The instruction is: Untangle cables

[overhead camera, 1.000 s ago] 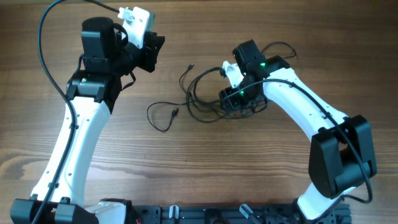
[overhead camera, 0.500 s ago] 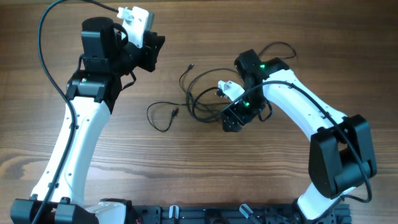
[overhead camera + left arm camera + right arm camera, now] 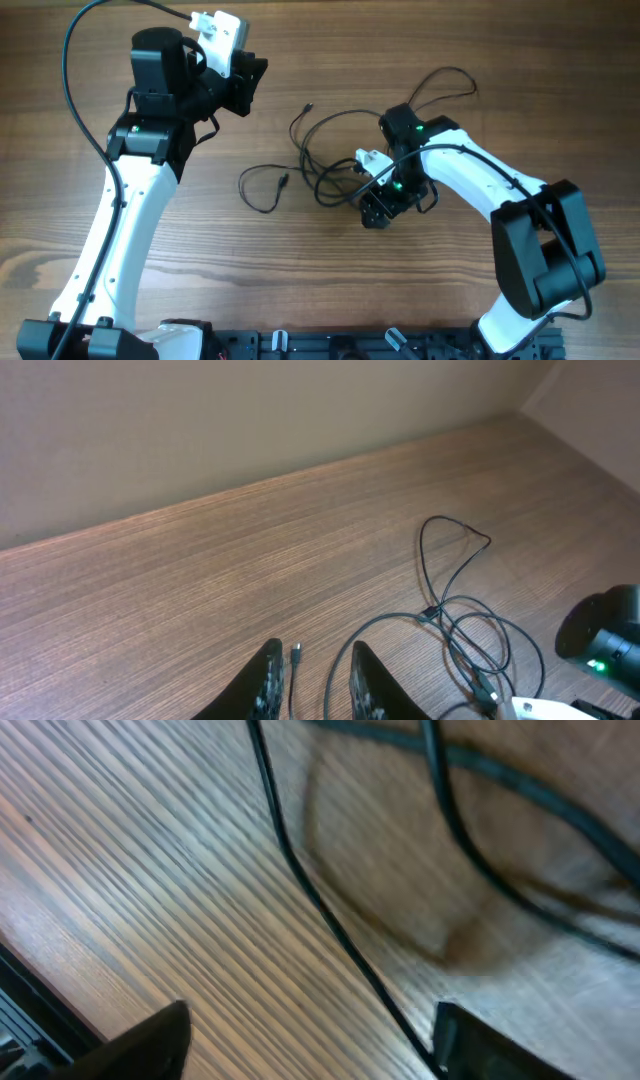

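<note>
The cables (image 3: pixel 330 170) are thin black wires lying in loose overlapping loops on the wooden table's middle. One strand curls left to a small plug (image 3: pixel 283 181); another plug (image 3: pixel 310 105) lies farther back. My right gripper (image 3: pixel 375 212) is low at the tangle's right front edge. In the right wrist view its jaws (image 3: pixel 310 1040) stand wide open, and one cable strand (image 3: pixel 300 880) runs along the table between them, close to the right finger. My left gripper (image 3: pixel 258 85) hovers at the back left, away from the wires. Its fingertips (image 3: pixel 268 678) are slightly apart and hold nothing.
A long loop of the wire (image 3: pixel 445 85) reaches toward the back right, seen also as the loop (image 3: pixel 455 550) in the left wrist view. Bare wooden table (image 3: pixel 300 270) surrounds the tangle. A black rail (image 3: pixel 330 345) runs along the front edge.
My right gripper has swung from the tangle's back right side down to its front right edge and turned. The loops shifted slightly. The left arm stayed still.
</note>
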Controlling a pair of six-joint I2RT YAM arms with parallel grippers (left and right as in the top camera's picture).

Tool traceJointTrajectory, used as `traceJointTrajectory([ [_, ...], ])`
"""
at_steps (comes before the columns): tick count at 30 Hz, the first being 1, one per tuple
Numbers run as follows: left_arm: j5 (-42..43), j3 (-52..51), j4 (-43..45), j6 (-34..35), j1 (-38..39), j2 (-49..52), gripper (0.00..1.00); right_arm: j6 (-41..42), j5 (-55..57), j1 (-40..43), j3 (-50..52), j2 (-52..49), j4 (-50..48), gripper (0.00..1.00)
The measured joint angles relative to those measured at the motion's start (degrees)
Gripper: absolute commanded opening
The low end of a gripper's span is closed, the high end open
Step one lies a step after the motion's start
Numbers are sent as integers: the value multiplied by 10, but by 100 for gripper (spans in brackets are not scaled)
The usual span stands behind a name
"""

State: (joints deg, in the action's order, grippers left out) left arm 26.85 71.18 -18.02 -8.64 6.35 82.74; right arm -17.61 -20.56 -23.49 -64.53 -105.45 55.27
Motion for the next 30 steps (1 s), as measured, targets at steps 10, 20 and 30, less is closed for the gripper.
traceJointTrajectory([
  [10, 0, 0, -12, 0, 0, 0, 23, 35, -18, 0, 16, 0, -7, 4],
  [20, 0, 0, -19, 0, 0, 0, 23, 141, -3, 0, 17, 0, -83, 56],
  [30, 0, 0, -21, 0, 0, 0, 23, 131, 3, 0, -10, 0, -134, 57],
])
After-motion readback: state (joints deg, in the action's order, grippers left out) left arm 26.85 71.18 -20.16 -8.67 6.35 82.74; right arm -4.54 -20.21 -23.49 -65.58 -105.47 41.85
